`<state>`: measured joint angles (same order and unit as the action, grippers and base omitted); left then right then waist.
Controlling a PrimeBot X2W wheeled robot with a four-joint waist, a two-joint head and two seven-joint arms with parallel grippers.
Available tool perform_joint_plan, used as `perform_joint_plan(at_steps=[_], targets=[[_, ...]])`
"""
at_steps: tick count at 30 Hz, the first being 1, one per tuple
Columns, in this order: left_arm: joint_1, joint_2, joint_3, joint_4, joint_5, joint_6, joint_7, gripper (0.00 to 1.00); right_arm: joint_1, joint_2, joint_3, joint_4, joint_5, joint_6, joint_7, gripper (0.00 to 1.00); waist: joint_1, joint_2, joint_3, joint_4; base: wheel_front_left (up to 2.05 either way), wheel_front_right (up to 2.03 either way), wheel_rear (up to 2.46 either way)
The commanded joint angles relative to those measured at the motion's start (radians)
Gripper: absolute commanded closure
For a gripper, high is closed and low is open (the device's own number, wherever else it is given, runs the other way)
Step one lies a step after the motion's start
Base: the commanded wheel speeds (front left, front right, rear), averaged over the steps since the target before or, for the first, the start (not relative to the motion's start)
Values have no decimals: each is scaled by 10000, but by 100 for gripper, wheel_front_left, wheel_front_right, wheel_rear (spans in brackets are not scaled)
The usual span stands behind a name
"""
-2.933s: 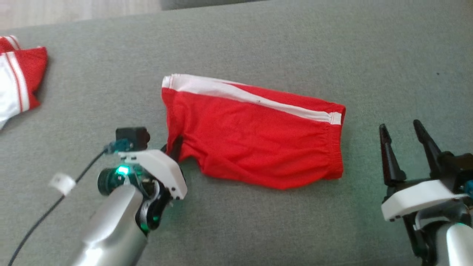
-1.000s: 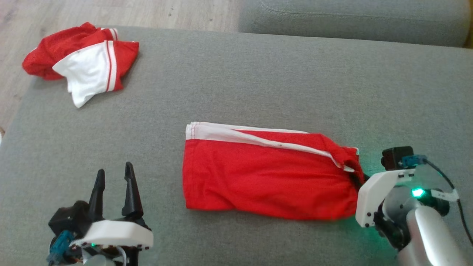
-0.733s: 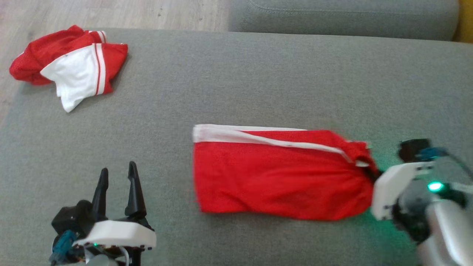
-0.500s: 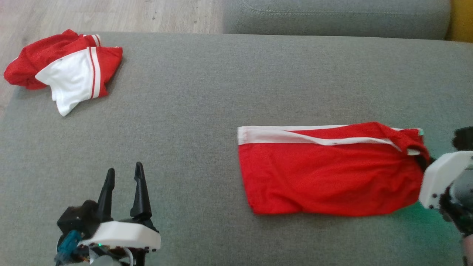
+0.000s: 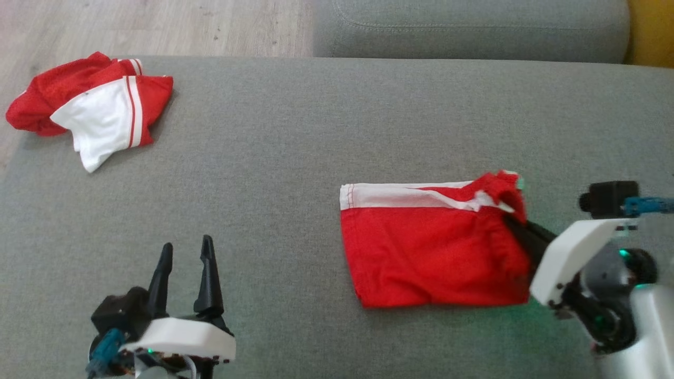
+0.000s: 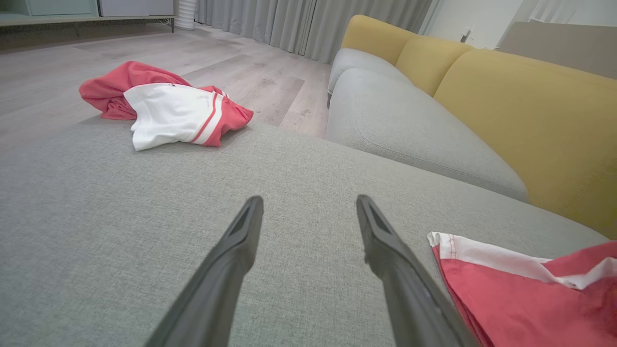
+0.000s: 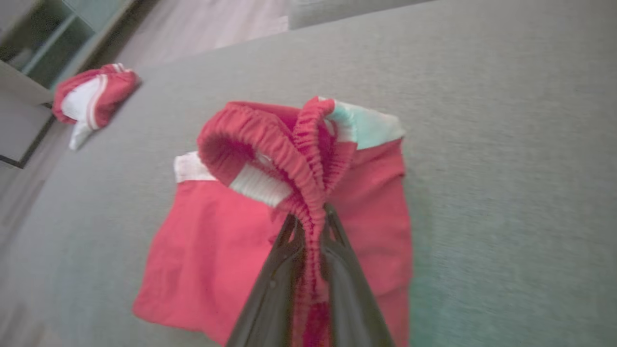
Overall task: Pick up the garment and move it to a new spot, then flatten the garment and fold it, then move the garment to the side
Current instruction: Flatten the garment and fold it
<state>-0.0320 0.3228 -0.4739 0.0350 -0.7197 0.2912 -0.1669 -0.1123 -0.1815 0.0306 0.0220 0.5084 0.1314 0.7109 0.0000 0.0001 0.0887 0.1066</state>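
Looking first at the right gripper (image 7: 308, 224), found both dark fingers (image 7: 272, 289) squeezed together on the elastic waistband (image 7: 270, 144) of the red shorts (image 5: 432, 258), with the gathered band caught between them and looped upward above the tips. Saw that end of the shorts raised and bunched, and the remainder lying flat on the grey cushion (image 5: 316, 131) toward the robot's left. Noted a white stripe (image 5: 400, 196) along the far edge of the shorts, ending at the hem on the left side. Placed the shorts right of centre on the cushion in the head view, well apart from the left gripper (image 5: 187, 243). Found that gripper spread wide with nothing between its fingers, hovering over bare cushion at the near left, pointed away from the robot. Spotted a second garment (image 5: 89, 110), red and white and crumpled, at the far left corner of the cushion, well away from the shorts. Made out pale wooden floor (image 5: 158, 26) beyond that corner, another grey seat cushion (image 5: 474, 31) beyond the far edge, and yellow backrests (image 6: 530, 120) in the left wrist view.
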Motion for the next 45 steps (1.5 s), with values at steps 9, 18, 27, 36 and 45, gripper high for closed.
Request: perform_joint_plan(at_steps=[9, 18, 27, 36, 45], targets=[[-338, 167, 177, -264, 136, 17, 105, 0, -854, 1117, 1281, 65, 411, -7, -320, 100, 0, -1, -51, 317, 0, 0, 0], [-407, 130, 71, -218, 137, 12, 119, 0, -1812, 1308, 2686, 2324, 1124, -7, -1549, 58, 0, -1, 49, 621, 0, 0, 0], [-465, 40, -25, -124, 139, 14, 66, 0, -2570, 1311, 4048, 3047, 2071, -7, -2842, 0, 0, -1, 61, 563, 0, 0, 0], [-657, -67, -126, -145, 243, -13, -92, 0, -2797, 1312, 3195, 2802, -158, -7, -4480, 0, 0, -1, -56, 275, 0, 0, 0], [-754, -235, -205, -60, 331, -36, -336, 0, -1423, 1312, 814, 1329, -3117, -7, -6212, 0, 0, -1, -484, -75, 0, 0, 0]])
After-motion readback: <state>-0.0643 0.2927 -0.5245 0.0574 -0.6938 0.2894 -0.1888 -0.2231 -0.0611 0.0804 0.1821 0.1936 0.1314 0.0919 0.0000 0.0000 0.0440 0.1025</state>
